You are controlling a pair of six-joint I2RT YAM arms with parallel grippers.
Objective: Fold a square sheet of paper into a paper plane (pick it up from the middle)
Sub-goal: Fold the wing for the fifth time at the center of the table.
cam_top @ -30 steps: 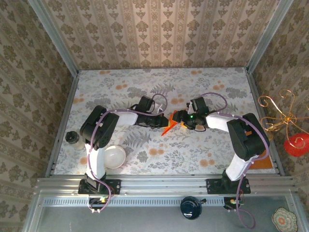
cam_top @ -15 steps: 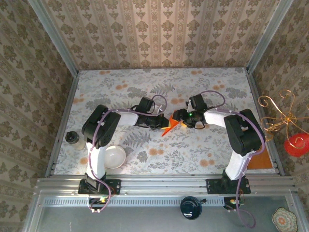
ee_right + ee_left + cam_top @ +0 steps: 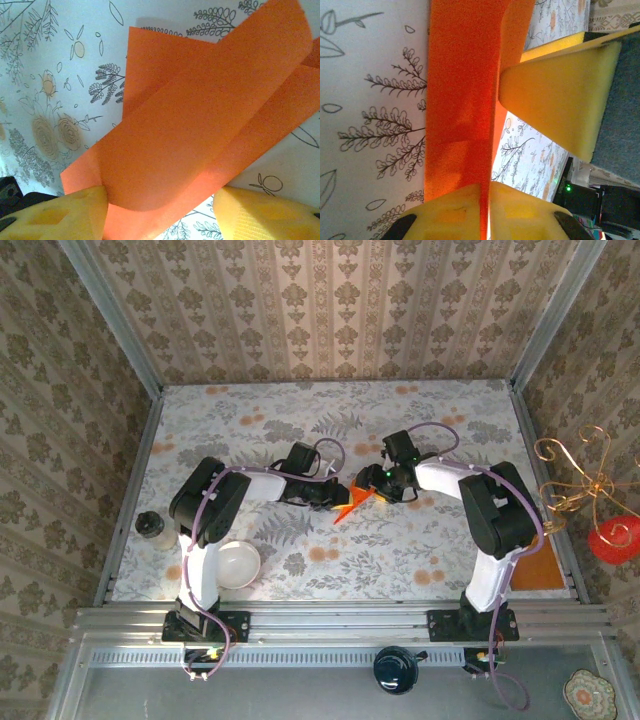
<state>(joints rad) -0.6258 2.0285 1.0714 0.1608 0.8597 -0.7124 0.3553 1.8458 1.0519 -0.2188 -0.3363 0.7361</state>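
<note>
Holding the folded orange paper (image 3: pixel 200 125) steady beyond the white bowl (image 3: pixel 237 565), left jaws are clamped on its edge, likely so right jaws, apart astride it, can crease.

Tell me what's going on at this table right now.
Two robot arms are folding an orange sheet of paper into a plane at the middle of the floral table. The left gripper pinches the partly folded sheet between its yellow pads, holding it up on edge. The right gripper is open, straddling the sheet's layers from the other side. The folds are only partly made; there is no finished dart yet.
</note>
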